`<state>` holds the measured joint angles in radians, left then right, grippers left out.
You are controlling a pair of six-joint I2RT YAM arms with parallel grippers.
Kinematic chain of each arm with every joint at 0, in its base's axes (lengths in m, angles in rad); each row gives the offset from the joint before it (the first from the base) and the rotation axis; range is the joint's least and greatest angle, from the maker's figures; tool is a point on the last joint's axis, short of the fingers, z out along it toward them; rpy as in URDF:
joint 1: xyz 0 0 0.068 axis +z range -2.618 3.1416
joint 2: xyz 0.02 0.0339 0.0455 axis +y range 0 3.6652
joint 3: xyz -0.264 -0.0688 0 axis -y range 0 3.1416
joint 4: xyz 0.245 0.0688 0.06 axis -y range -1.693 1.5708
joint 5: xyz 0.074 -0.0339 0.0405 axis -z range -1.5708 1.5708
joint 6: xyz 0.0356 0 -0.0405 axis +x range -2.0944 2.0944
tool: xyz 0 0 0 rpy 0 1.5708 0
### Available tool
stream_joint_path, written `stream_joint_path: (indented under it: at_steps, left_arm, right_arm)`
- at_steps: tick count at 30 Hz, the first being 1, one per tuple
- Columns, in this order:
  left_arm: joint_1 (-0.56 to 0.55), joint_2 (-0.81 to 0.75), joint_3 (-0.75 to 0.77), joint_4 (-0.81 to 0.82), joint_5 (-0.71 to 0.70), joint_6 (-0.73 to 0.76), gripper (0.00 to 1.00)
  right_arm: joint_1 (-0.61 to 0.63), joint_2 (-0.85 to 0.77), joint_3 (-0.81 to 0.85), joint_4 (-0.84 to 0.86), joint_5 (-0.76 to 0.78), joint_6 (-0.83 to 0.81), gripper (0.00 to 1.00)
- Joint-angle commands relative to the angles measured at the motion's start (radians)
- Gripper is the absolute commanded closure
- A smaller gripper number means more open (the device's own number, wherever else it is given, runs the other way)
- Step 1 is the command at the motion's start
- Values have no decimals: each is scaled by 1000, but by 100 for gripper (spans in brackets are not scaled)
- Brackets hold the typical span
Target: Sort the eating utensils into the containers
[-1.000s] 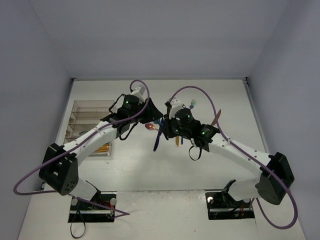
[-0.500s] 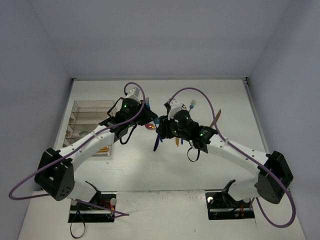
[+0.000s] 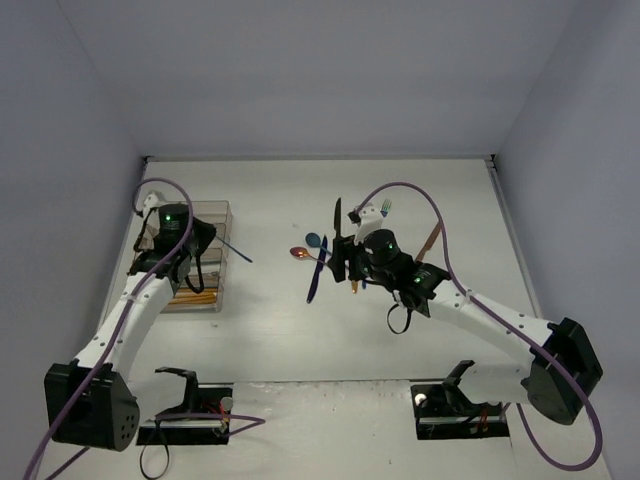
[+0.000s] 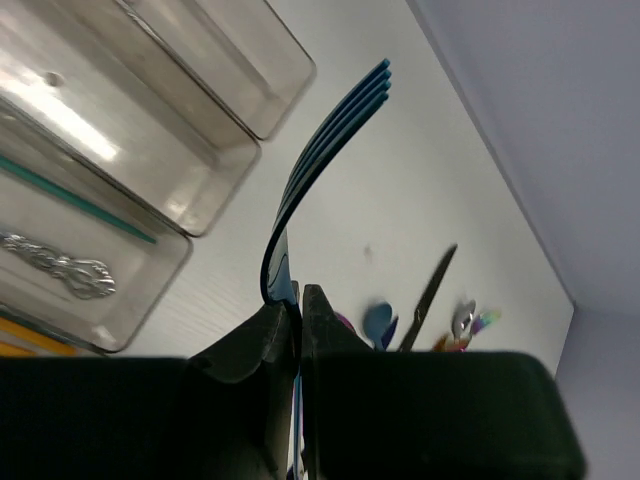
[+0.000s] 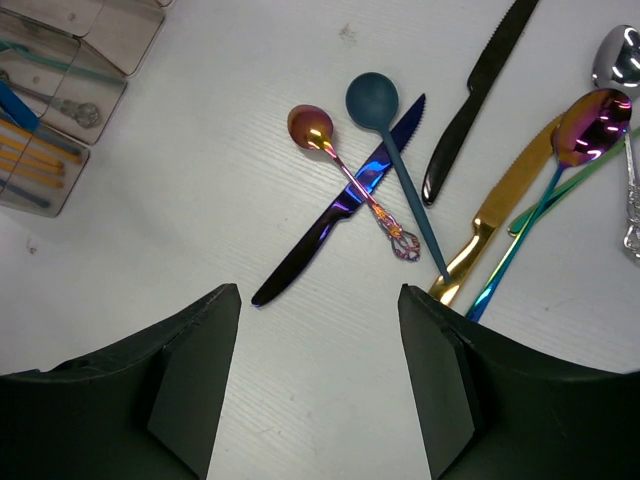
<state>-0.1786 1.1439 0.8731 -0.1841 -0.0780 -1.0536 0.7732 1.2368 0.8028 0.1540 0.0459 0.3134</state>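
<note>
Drop-off step — left tool (image 4: 297,300) clamped on the blue fork (image 4: 322,150), tray (image 4: 228,128) below-left of it, needs lining up over a compartment next; right tool (image 5: 318,320) spread apart above leftover utensils (image 5: 340,215) on the desk (image 5: 200,200).

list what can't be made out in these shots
- Left wrist view: blue fork handle hidden inside the left gripper.
- Top view: tray contents too small, partly covered by the left arm.
- Right wrist view: silver spoon cut off by the right edge; black knife tip cut by the top edge.
</note>
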Motion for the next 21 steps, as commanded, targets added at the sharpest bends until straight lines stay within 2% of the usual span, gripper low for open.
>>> stream_joint_path:
  at_steps: [1,8,17,21]
  left_arm:
    - [138,-56,-27,-38,-71,-83,100]
    - [271,-37,-89,-34,-150,-210,100]
    - [299,20,-100,-66,-265,-319,100]
    - [306,49,-118,-53,-273,-361,97]
  right_arm:
    - [-24,-56,-27,57,29,-25,38]
    - [-75,-114,-83,56,4,-39,37]
    - [-147,-175,-140,55,-67,-36,37]
    - [-162,-178,-149,55,-82,-36,37]
